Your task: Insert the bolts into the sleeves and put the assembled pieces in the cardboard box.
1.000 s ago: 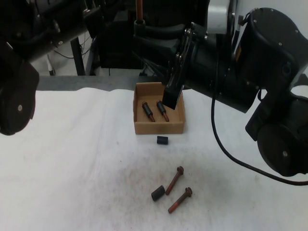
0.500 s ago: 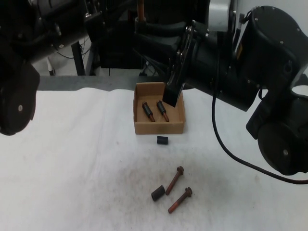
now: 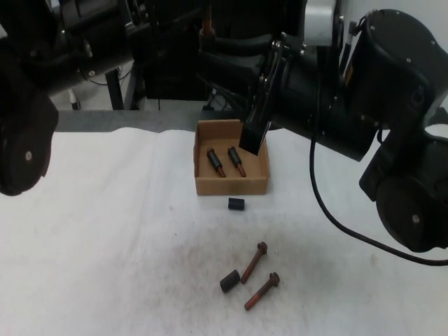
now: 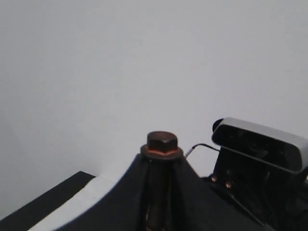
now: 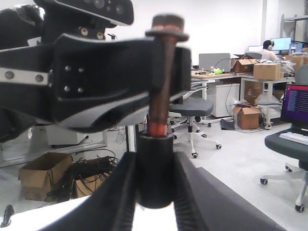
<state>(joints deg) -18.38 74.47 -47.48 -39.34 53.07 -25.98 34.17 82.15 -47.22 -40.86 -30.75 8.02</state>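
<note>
Right gripper (image 5: 155,161): fingers pressed against both sides of the held sleeve (image 5: 155,183), pinching it upright.
Held sleeve: short black tube with a dull finish, open end up.
Left gripper (image 4: 161,166): fingers clamped on the held bolt (image 4: 161,144), just under its head.
Held bolt: rust-orange, with a hexagonal head on a round flange and a slim shank. It stands head up, and its lower end meets the sleeve's mouth; how deep it sits cannot be told.
Place of the pair: raised beyond the far side of the bench.
Cardboard box (image 3: 231,186): brown, open-topped, far middle of the bench.
Assembled pieces: two lie side by side inside the box, one left (image 3: 215,162) and one right (image 3: 236,160). Each is a black sleeve with a rusty bolt end showing.
Loose sleeve (image 3: 236,204): black, just near of the box's front wall, not touching it.
Second loose sleeve (image 3: 229,281): black, near middle, just left of a loose bolt (image 3: 253,262).
Last bolt (image 3: 262,290): rusty, lying nearer and to the right.
Cloth (image 3: 105,245): white, smudged dark around the loose parts.
</note>
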